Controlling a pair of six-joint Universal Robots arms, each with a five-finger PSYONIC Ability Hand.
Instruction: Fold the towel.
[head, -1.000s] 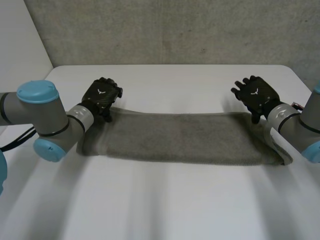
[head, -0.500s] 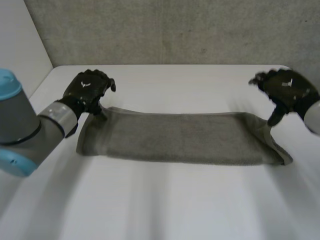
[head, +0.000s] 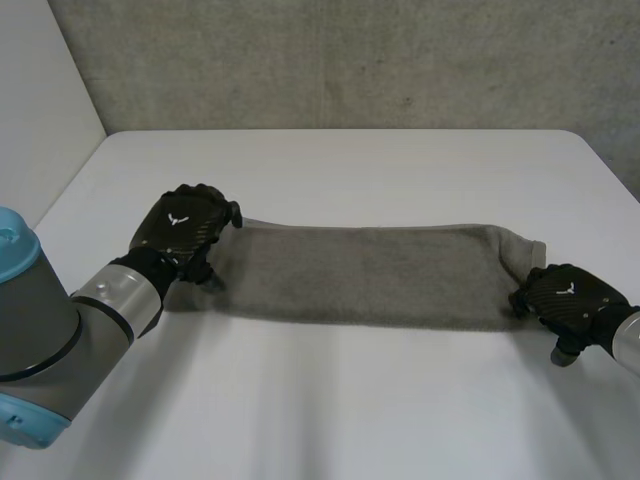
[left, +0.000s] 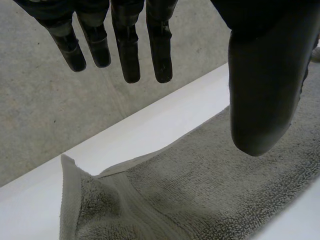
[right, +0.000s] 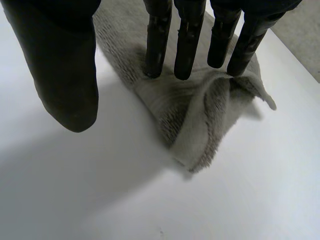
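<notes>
I see the long grey terry towel (head: 370, 275) flat on the white table (head: 330, 170). The left hand (head: 185, 225) is spread open over its left end, and the right hand (head: 567, 295) has straight fingers touching its rumpled right end, gripping nothing.

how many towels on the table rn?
1. A grey towel lies as a long strip across the white table, left hand over one end, right hand touching the other end.

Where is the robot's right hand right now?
In the head view, the right hand is at the towel's right end, its straight fingers touching the cloth.
</notes>
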